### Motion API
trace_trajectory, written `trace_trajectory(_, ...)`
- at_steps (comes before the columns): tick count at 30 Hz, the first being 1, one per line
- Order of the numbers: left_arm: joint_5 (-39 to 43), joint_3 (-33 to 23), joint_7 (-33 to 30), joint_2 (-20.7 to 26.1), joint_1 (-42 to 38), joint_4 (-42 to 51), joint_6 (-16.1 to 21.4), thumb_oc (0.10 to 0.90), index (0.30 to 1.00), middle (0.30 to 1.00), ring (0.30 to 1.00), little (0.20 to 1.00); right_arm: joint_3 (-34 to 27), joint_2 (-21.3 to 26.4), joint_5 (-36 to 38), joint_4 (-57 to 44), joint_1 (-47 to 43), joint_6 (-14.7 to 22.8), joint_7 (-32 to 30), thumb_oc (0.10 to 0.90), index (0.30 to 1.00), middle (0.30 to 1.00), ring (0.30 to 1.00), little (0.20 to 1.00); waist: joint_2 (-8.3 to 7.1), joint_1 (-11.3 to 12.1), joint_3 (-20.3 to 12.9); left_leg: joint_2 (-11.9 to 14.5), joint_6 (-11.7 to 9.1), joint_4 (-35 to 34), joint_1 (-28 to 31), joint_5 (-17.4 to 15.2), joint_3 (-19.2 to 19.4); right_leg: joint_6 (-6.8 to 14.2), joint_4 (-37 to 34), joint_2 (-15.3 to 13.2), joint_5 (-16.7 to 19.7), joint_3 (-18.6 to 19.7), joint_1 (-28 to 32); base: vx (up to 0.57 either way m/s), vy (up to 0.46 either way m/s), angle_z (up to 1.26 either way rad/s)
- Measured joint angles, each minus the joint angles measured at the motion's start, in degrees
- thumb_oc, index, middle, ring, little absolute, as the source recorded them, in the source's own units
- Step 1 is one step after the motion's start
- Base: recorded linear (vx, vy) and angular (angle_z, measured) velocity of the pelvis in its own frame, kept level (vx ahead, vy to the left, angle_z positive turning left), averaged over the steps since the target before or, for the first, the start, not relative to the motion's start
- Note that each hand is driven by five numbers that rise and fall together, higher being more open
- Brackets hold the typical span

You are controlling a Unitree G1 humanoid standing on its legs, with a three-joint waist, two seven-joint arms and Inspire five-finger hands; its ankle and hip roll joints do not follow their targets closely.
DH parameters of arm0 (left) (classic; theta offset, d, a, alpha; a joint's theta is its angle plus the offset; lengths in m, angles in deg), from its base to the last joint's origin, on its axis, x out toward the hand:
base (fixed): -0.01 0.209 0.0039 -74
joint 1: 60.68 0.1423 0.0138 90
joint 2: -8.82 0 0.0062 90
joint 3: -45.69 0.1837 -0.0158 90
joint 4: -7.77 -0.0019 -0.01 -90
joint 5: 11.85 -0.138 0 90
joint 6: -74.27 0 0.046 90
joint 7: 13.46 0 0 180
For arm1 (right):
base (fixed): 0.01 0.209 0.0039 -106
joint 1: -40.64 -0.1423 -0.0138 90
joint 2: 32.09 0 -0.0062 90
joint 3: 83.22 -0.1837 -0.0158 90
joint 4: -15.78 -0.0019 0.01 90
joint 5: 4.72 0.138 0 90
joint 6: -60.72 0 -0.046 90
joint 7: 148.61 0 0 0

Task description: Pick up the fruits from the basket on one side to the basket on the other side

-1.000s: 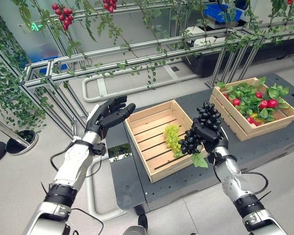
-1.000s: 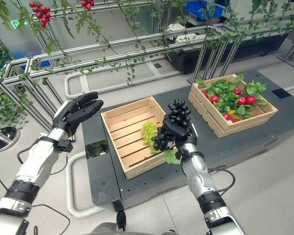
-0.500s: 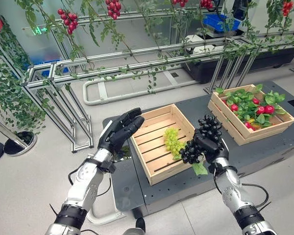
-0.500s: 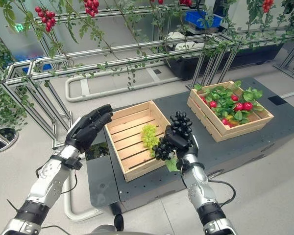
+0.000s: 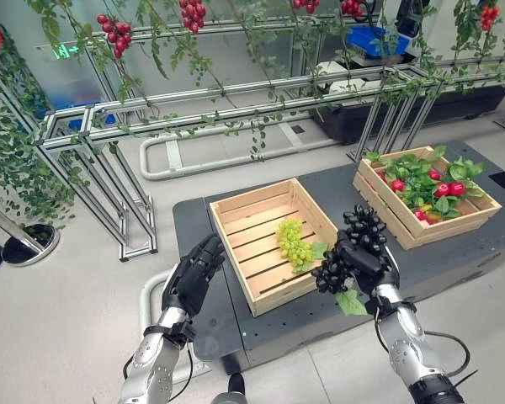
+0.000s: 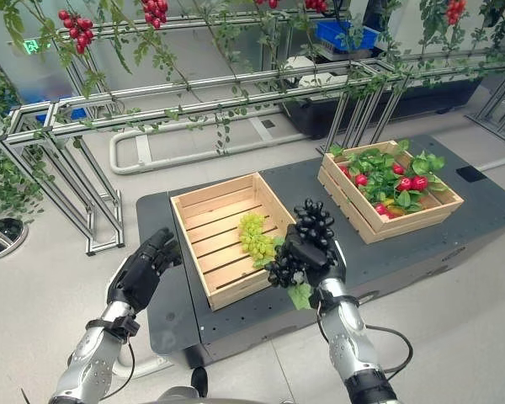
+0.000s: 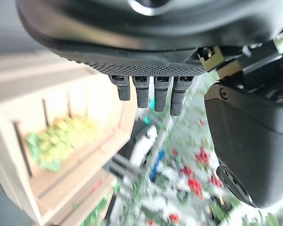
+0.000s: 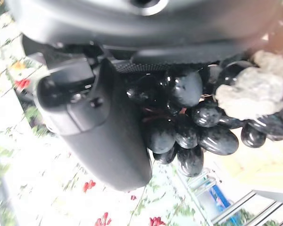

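In the right wrist view the fingers of the right hand (image 5: 364,259) are covered by the black grapes (image 5: 350,252), so only the thumb (image 8: 104,122) is seen, pressed against the bunch; the hand is closed around it. A pale, blurred piece (image 8: 249,89) at the bunch cannot be identified. In the head views the black grapes are held above the dark table (image 5: 194,220), at about 4 o'clock from the near crate (image 5: 251,210), just outside its right wall, with a green leaf (image 5: 351,303) hanging under the hand. A bunch of green grapes (image 5: 293,240) is lying inside this crate, at about 10 o'clock from the hand and close to it. The far crate (image 5: 475,210), at 2 o'clock, is filled with leaves and red fruits; what is under the leaves is hidden. The left hand (image 5: 194,273) is seen at 9 o'clock from the near crate, over the table edge. Its wrist view shows the fingers (image 7: 141,92) hanging loose and holding nothing, with the green grapes blurred behind them.
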Motion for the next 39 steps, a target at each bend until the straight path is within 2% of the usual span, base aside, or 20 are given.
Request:
trace_trajectory(1,-0.2,0.2,0.3,0.0,0.1,0.0,1.2,0.800,0.900,0.900,0.900,0.900,0.0,1.5,-0.3,0.0,-1.7,0.0,0.0,0.400,0.300,0.300,0.300,0.300,0.17,0.7,0.1,0.1,-2.0,0.0,-0.7,1.0,-0.7,-0.8,-0.1,-0.5,0.3,0.0,-0.9,-0.33,0.107,-0.03)
trace_trajectory(2,-0.4,0.0,0.4,0.1,0.1,-0.1,2.6,0.800,0.900,0.900,0.900,0.900,0.0,2.0,-0.2,-0.1,-3.3,0.3,0.0,0.400,0.300,0.300,0.300,0.300,-1.65,1.3,0.8,-1.3,-3.6,6.8,-3.1,-2.2,-1.1,-1.2,-0.1,-3.1,1.1,-0.4,-2.2,-0.23,0.103,-0.18)
trace_trajectory(3,-0.5,0.0,0.4,0.3,0.1,0.0,2.9,0.800,0.900,0.900,0.900,0.900,-0.1,2.2,-0.2,-0.7,-3.5,0.7,0.1,0.400,0.300,0.300,0.300,0.300,-2.73,1.6,1.1,-2.7,-2.5,13.7,-4.7,-5.5,-1.3,-1.2,0.2,-4.6,1.5,-0.1,-2.7,-0.24,0.154,-0.27)
trace_trajectory(4,-1.0,0.0,0.5,0.3,0.1,0.3,4.0,0.800,0.900,0.900,0.900,0.900,-0.3,3.0,-0.2,-2.6,-2.6,1.9,0.3,0.400,0.300,0.300,0.300,0.300,-3.28,1.8,1.2,-4.7,-1.3,23.0,-6.1,-10.7,-1.9,-0.5,0.7,-6.4,1.9,0.9,-3.2,-0.25,0.235,-0.16)
trace_trajectory(5,-1.0,0.0,0.7,-0.2,0.1,0.5,5.4,0.800,0.900,0.900,0.900,0.900,-0.8,3.1,-0.2,-3.1,-2.0,3.6,1.4,0.400,0.300,0.300,0.300,0.300,-2.00,1.0,1.2,-5.3,-0.7,20.1,-3.5,-11.4,-1.9,0.4,1.7,-6.3,2.4,1.8,-3.6,-0.25,0.250,-0.02)
trace_trajectory(6,-1.0,0.1,0.7,-0.2,-0.3,0.8,6.1,0.800,0.900,0.900,0.900,0.900,-1.6,2.5,-0.2,-3.1,-1.8,4.2,1.8,0.400,0.300,0.300,0.300,0.300,-1.51,0.0,1.4,-5.3,-0.7,17.5,-1.9,-11.5,-1.8,0.5,2.1,-6.3,2.5,1.9,-3.6,-0.36,0.263,0.07)
trace_trajectory(7,-1.0,0.1,0.3,0.0,-1.4,1.0,7.2,0.800,0.900,0.900,0.900,0.900,-1.8,1.3,-0.2,-3.0,-1.8,4.8,1.8,0.400,0.300,0.300,0.300,0.300,-0.57,-1.2,1.6,-5.2,0.0,10.6,1.7,-11.1,-1.8,0.6,2.7,-6.0,2.5,1.9,-3.9,-0.29,0.146,0.06)
trace_trajectory(8,-1.0,0.3,-0.2,0.0,-2.6,0.8,7.3,0.800,0.900,0.900,0.900,0.900,-1.9,1.2,-0.2,-3.0,-1.8,5.0,1.8,0.400,0.300,0.300,0.300,0.300,-0.01,-1.7,1.7,-5.0,0.0,7.7,3.1,-11.1,-2.0,0.9,2.6,-5.6,2.7,2.0,-3.9,-0.48,0.162,0.04)
trace_trajectory(9,-0.9,1.5,-1.6,0.2,-6.5,-0.2,7.4,0.800,0.900,0.900,0.900,0.900,-1.9,1.2,-0.1,-3.0,-2.0,5.3,1.3,0.400,0.300,0.300,0.300,0.300,0.20,-2.2,1.9,-5.3,2.0,4.1,3.9,-10.5,-2.7,1.9,2.5,-5.6,3.3,2.0,-4.9,-0.27,0.065,0.01)
trace_trajectory(12,-1.0,2.4,-3.2,0.2,-13.0,-0.9,7.4,0.800,0.900,0.900,0.900,0.900,-1.1,-0.7,-0.1,-2.1,-4.1,5.2,0.5,0.400,0.300,0.300,0.300,0.300,-1.81,-2.6,2.8,-7.2,3.4,1.5,2.9,-8.0,-3.2,2.9,2.3,-6.8,4.6,4.3,-7.5,-0.32,0.124,-0.11)
trace_trajectory(16,-1.0,1.8,-3.2,1.0,-9.6,-0.9,9.1,0.800,0.900,0.900,0.900,0.900,0.8,-2.3,-0.2,-2.2,-4.3,5.2,0.6,0.400,0.300,0.300,0.300,0.300,-1.98,-2.3,2.8,-8.0,4.0,0.0,4.2,-7.5,-0.2,3.3,0.3,-7.2,6.8,6.9,-7.7,-0.16,0.074,-0.32)
trace_trajectory(24,-1.8,1.8,-3.6,1.8,-8.4,-1.2,9.1,0.800,0.900,0.900,0.900,0.900,0.6,-2.2,-0.1,-2.0,-4.4,5.2,0.6,0.400,0.300,0.300,0.300,0.300,-2.01,-2.3,2.9,-7.8,4.0,-0.1,4.7,-7.4,-0.2,3.2,0.3,-6.8,7.0,7.0,-7.2,-0.11,0.090,-0.02)
trace_trajectory(28,-3.3,2.0,-3.6,2.3,-8.4,-1.0,9.1,0.800,0.900,0.900,0.900,0.900,0.2,-2.4,-0.1,-2.2,-2.7,5.2,0.6,0.400,0.300,0.300,0.300,0.300,-2.44,-2.5,3.2,-7.9,4.5,-0.1,5.9,-7.8,2.6,3.0,3.0,-7.1,7.4,6.6,-8.8,-0.16,0.210,-0.34)
trace_trajectory(32,-3.7,2.5,-3.9,2.4,-8.9,-0.7,9.1,0.800,0.900,0.900,0.900,0.900,-0.7,-3.1,-0.1,-2.5,1.0,5.3,0.6,0.400,0.300,0.300,0.300,0.300,-3.43,-4.4,4.3,-9.0,5.4,-0.1,7.2,-8.8,5.1,4.3,5.0,-8.1,9.2,6.9,-10.5,-0.22,0.127,-0.39)
trace_trajectory(33,-3.8,3.6,-4.5,2.4,-9.4,-0.7,9.1,0.800,0.900,0.900,0.900,0.900,-2.1,-3.7,0.0,-3.9,3.3,5.3,0.6,0.400,0.300,0.300,0.300,0.300,-2.75,-4.5,5.0,-9.0,6.3,0.4,6.5,-8.5,4.8,4.5,7.6,-8.1,9.9,9.0,-12.4,-0.22,0.041,-0.27)
trace_trajectory(35,-3.6,3.8,-4.4,2.1,-9.4,-0.7,8.9,0.800,0.900,0.900,0.900,0.900,-2.5,-3.7,0.8,-4.9,6.5,5.5,0.6,0.400,0.300,0.300,0.300,0.300,-1.10,-7.1,6.9,-7.6,8.1,-0.3,6.3,-8.3,4.3,6.8,15.2,-8.0,10.3,10.4,-16.3,-0.10,0.043,-0.11)
trace_trajectory(36,-3.4,3.8,-4.3,1.7,-9.4,-0.6,8.9,0.800,0.900,0.900,0.900,0.900,-2.5,-3.6,1.6,-4.9,7.3,5.5,0.6,0.400,0.300,0.300,0.300,0.300,-0.53,-7.4,7.1,-7.0,8.1,-0.4,6.0,-8.1,4.5,5.0,21.4,-7.9,7.7,10.0,-18.7,-0.04,-0.004,-0.06)
trace_trajectory(37,-3.2,3.9,-4.3,1.4,-9.0,-0.1,8.9,0.800,0.900,0.900,0.900,0.900,-2.6,-3.6,2.4,-4.7,8.3,5.5,0.6,0.400,0.300,0.300,0.300,0.300,0.00,-7.5,7.4,-6.1,8.0,-0.2,5.9,-7.9,5.5,2.5,32.3,-7.4,3.5,9.9,-21.7,-0.06,-0.029,-0.25)
trace_trajectory(38,-3.2,3.9,-4.3,1.3,-8.2,0.4,8.9,0.800,0.900,0.900,0.900,0.900,-2.6,-3.6,2.3,-4.7,9.0,5.5,0.6,0.400,0.300,0.300,0.300,0.300,-0.14,-7.3,7.5,-5.9,7.6,0.0,6.1,-7.6,6.7,1.0,39.0,-7.2,-0.2,9.5,-22.6,-0.04,-0.044,-0.29)
trace_trajectory(39,-3.1,3.8,-4.3,1.2,-8.0,0.4,8.9,0.800,0.900,0.900,0.900,0.900,-2.6,-3.6,2.3,-4.7,9.0,5.5,0.6,0.400,0.300,0.300,0.300,0.300,-0.20,-7.2,7.5,-5.8,7.6,0.1,6.1,-7.6,7.3,0.6,40.2,-7.1,-1.5,9.1,-22.2,-0.03,-0.132,-0.45)
